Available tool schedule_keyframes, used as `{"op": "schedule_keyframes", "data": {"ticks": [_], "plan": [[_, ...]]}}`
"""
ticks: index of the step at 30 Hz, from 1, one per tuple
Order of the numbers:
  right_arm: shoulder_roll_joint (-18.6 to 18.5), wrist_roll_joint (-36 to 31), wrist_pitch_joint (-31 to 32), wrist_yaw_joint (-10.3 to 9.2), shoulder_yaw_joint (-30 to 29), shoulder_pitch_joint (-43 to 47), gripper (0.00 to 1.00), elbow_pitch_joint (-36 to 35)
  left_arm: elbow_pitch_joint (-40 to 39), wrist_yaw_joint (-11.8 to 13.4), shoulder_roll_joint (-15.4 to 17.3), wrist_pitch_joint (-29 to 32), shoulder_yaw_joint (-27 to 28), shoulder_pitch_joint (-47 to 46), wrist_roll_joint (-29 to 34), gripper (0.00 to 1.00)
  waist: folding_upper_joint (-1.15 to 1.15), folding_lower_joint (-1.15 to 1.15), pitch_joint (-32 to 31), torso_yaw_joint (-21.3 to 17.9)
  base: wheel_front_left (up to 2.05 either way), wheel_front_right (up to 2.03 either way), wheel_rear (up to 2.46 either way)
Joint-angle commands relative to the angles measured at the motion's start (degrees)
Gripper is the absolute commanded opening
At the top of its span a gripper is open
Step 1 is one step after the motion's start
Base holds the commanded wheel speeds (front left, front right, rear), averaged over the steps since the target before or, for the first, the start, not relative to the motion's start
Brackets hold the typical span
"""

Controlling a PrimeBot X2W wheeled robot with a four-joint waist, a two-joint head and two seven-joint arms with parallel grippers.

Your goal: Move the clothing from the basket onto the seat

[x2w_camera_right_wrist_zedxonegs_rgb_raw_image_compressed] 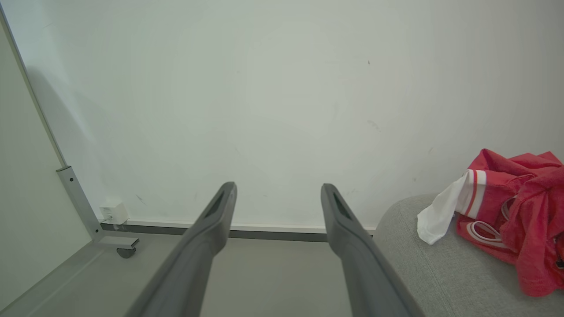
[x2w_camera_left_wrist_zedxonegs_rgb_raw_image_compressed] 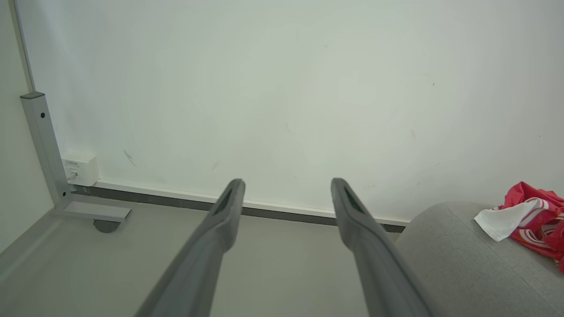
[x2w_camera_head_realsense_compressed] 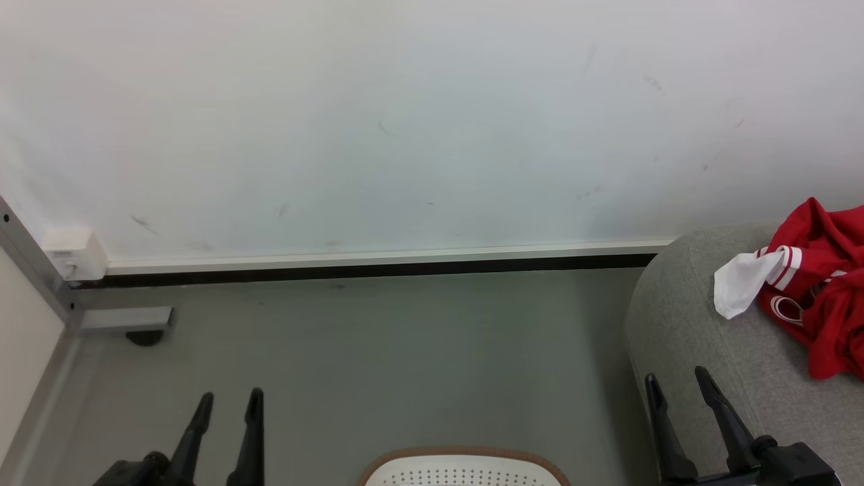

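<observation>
Clothing [x2w_camera_head_realsense_compressed: 823, 283] heaped on seat [x2w_camera_head_realsense_compressed: 688, 324], near its rounded end. Fingers apart, empty: left hand [x2w_camera_head_realsense_compressed: 229, 398], right hand [x2w_camera_head_realsense_compressed: 675, 374]. Risks: basket [x2w_camera_head_realsense_compressed: 466, 469] inside hidden, so leftovers could get missed; heap could slide off.

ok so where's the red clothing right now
The clothing lies crumpled on the seat at the right edge of the head view, beyond the open right pincer, apart from the basket at bottom centre.
</observation>
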Motion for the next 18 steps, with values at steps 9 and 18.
{"op": "schedule_keyframes", "data": {"ticks": [9, 18], "plan": [[0.05, 1.12, -0.22, -0.13, 0.32, -0.57, 1.0, -0.64, 0.97, -0.91, -1.01, -0.02, 1.23, -0.18, 1.37, 1.0, 0.0, 0.0, 0.05, -0.18, 0.0, 0.0, 0.0], [0.02, 1.07, 0.0, 0.0, 0.48, -0.18, 0.0, -0.67, 1.27, -0.95, -1.16, 0.0, 1.55, -0.29, 1.14, 0.0, 0.0, 0.0, 0.29, -0.4, 0.0, 0.0, 0.0]]}}
